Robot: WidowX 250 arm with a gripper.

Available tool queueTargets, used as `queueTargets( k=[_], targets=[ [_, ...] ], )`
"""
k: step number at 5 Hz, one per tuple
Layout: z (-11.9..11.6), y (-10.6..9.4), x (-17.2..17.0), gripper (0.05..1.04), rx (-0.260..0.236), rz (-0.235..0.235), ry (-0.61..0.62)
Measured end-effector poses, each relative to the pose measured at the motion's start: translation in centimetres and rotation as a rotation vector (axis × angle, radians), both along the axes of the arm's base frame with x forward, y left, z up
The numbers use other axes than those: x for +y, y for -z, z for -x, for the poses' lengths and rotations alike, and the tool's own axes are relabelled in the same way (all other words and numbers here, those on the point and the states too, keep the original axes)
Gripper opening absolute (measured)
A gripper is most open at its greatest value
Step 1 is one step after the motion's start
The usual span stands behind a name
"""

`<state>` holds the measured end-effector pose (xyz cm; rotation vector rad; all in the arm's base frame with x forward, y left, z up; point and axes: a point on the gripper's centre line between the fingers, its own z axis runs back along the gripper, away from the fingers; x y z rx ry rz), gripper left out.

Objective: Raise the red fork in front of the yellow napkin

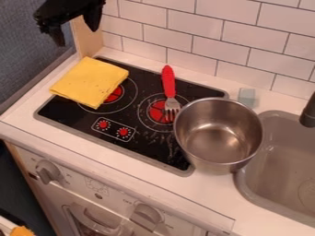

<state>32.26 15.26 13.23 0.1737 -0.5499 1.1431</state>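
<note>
An orange thing [22, 231] peeks in between 7 and 8 o'clock, and a big knob [48, 172] is at 8. The black gripper [77, 37] is up at 11 o'clock, above the napkin in the view. Its two fingers are apart and point down, with nothing between them. The yellow napkin [90, 82] lies at 10 o'clock, flat on the black stove [61, 109], and hides part of a ring. One more knob [148, 215] is at 6.

The red fork [168, 83] lies on the stove near 12 o'clock, just above the middle. From the napkin it is at about 3 o'clock, and the two are apart. The fork is long and thin, and its long line runs almost straight from 12 to 6. The red handle end points to 12. The shiny prongs point to 6, a tiny bit to the right, over the other ring.

The pot [218, 136] stands between 3 and 4, over the stove's edge, close to the prongs. A small pale block [247, 97] is between 2 and 3, the sink [280, 138] is at 4, and the black tap [309, 111] is at 3.
</note>
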Motion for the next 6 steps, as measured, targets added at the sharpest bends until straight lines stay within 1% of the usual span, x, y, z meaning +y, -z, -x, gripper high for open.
queueTargets(
  k=[1,2,3,4,5,6],
  targets=[
    [0.0,0.9,0.0,1.0,0.022,0.01,0.001],
    [-1.4,1.4,-2.2,1.001,0.033,0.013,0.083],
    [-2.7,1.4,-3.5,1.001,0.026,0.018,0.149],
    [-3.7,2.2,-5.5,1.0,0.045,0.038,0.247],
    [-4.9,3.6,-7.5,1.0,0.09,0.072,0.373],
    [-6.2,5.4,-9.0,1.0,0.137,0.091,0.486]
  ],
)
